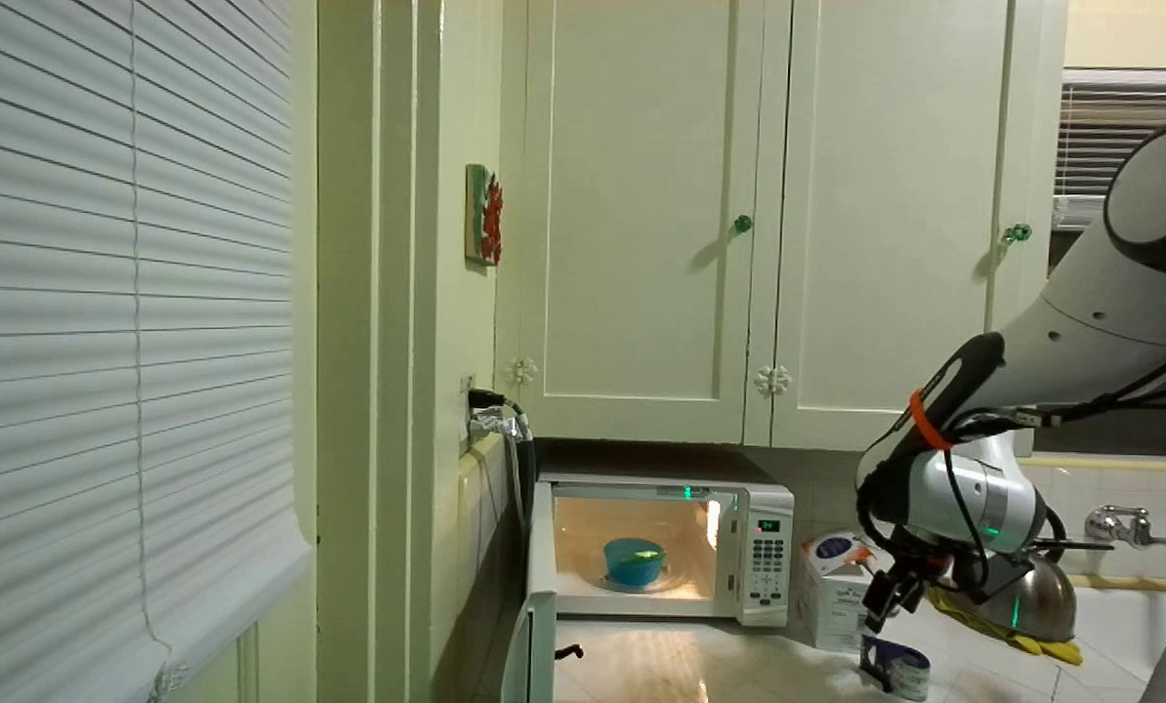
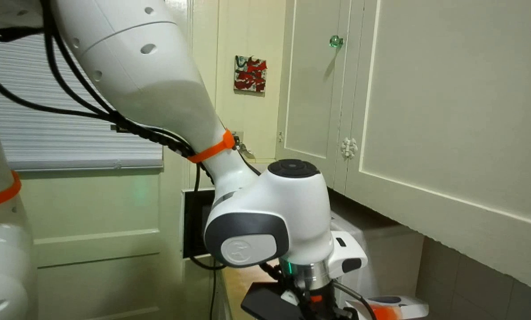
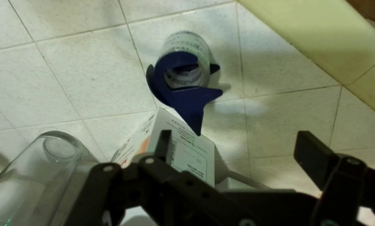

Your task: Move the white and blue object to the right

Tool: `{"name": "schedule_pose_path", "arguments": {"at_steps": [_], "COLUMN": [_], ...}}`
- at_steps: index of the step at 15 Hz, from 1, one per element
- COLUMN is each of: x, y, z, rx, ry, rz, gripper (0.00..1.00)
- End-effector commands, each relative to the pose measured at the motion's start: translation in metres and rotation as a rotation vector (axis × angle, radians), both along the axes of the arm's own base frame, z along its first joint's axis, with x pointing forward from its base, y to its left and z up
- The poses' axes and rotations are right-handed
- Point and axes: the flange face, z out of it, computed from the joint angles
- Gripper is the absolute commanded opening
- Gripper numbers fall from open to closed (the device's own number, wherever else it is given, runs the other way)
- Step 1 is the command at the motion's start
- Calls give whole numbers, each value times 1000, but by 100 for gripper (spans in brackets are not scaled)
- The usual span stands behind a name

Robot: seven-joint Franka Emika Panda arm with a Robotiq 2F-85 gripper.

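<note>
Cabinet doors (image 1: 637, 225): in an exterior view we count two, closed.
Green knobs (image 1: 742, 224): two, one to each door.
Microwave (image 1: 767, 586): one, standing open on the desk (image 1: 661, 649).
Blue bowl (image 1: 632, 566): one, inside the microwave.
White box (image 1: 832, 607): one, upright on the desk, just beside the microwave.
Metal dome (image 1: 1037, 598): one, with yellow gloves (image 1: 1060, 650) at its foot, their number unclear to us.
White and blue tape dispenser (image 1: 905, 674): one, on the desk, just below the tool (image 1: 889, 603) as we see it.
Orange bands (image 2: 212, 150): in an exterior view we count two, one of them around the arm (image 2: 158, 89) above its wrist.
Wall picture (image 2: 250, 74): one, red on a pale ground.
White box, again: one, partly hidden by cabling, its orange patch showing.
Fingers (image 3: 314, 160): in the wrist view, two, spread wide; we enter the tool as holding nothing.
Clear glass vessel (image 3: 30, 188): one, near the white box.
Tape roll (image 3: 187, 42): one, pale and printed, seated in the blue frame.
Dispenser's place: on the desk, beyond the fingertips and outside the gap between them, nearer the finger by the white box; whether it touches that box we cannot tell.
</note>
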Motion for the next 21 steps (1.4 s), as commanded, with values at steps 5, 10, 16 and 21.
{"name": "schedule_pose_path", "arguments": {"at_steps": [5,10,16,21], "x": [-3,-3,-6,-7], "y": [-11,-9,-12,-18], "z": [-20,-17,-25,-30], "rx": [8,24,-5,-64], "ry": [-41,-38,-30,-37], "rz": [63,58,62,55], "gripper": [100,100,100,100]}}
